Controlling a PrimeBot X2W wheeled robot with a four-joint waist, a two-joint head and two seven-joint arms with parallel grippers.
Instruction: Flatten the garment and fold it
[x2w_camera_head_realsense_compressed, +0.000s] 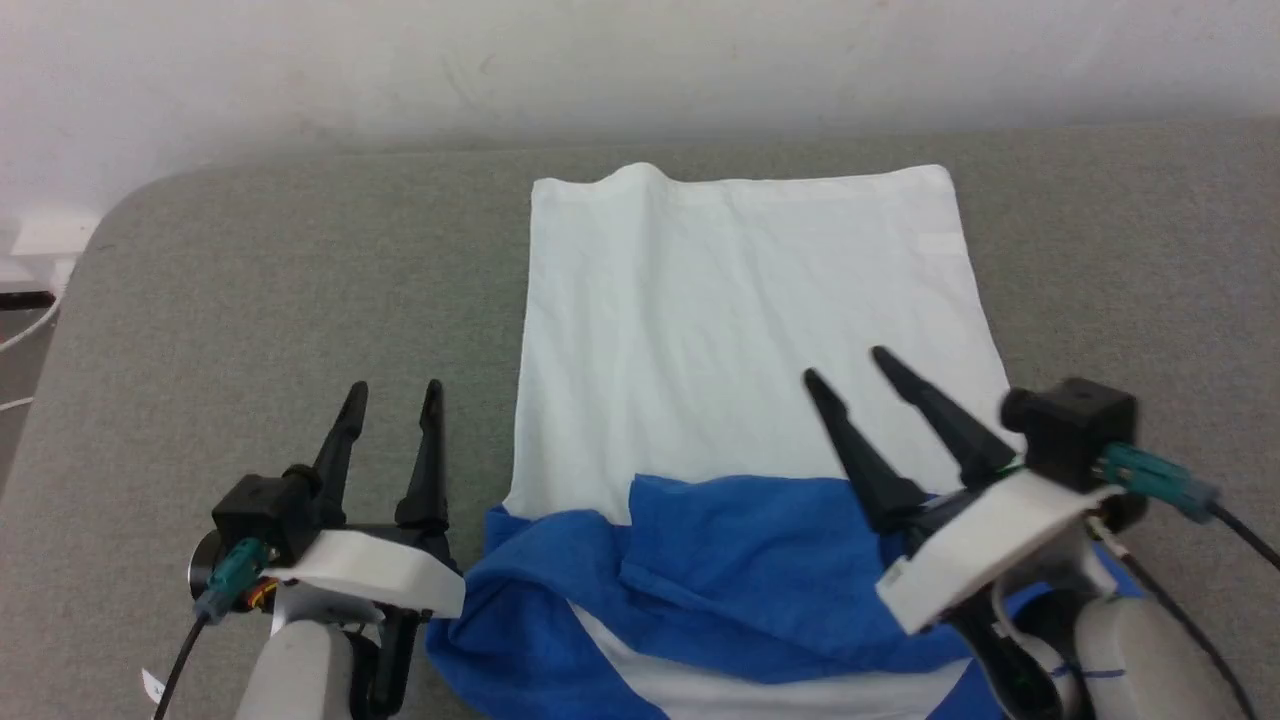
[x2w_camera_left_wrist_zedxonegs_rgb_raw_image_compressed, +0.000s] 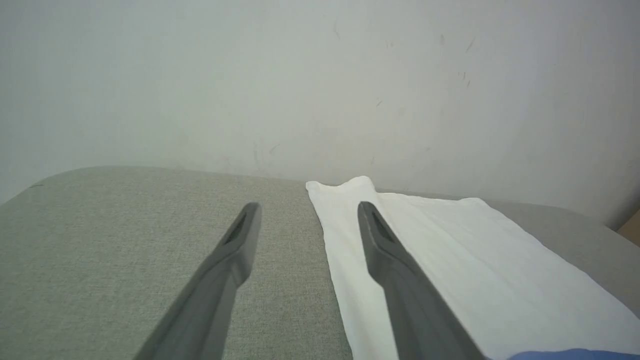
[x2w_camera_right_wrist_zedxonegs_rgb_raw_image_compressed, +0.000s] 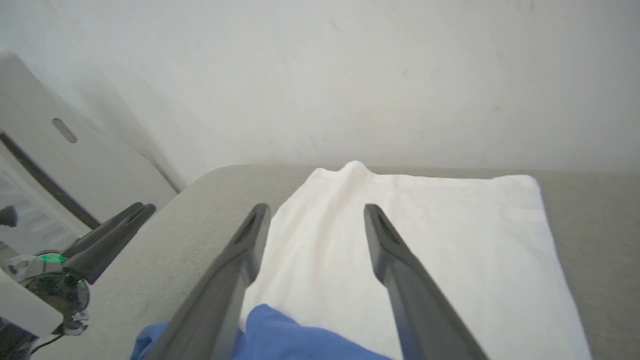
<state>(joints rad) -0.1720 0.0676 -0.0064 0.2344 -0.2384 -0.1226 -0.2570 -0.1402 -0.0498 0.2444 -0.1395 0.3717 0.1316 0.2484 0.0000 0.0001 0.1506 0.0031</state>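
On grey tabletop (x2w_camera_head_realsense_compressed: 250, 300): garment (x2w_camera_head_realsense_compressed: 740, 330) flat, blue sleeves (x2w_camera_head_realsense_compressed: 740, 560) bunched at near edge. Left pincer (x2w_camera_head_realsense_compressed: 396, 387), right pincer (x2w_camera_head_realsense_compressed: 843, 363) both released, empty. Smooth sleeves flat before next fold.

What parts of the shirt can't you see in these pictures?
Head view: the near end of the garment is cut off by the bottom edge.
Head view: the right gripper and its forearm hide the blue cloth beneath them.
Left wrist view: the blue cloth is a sliver at the bottom edge.
Right wrist view: the blue cloth runs off the bottom edge.
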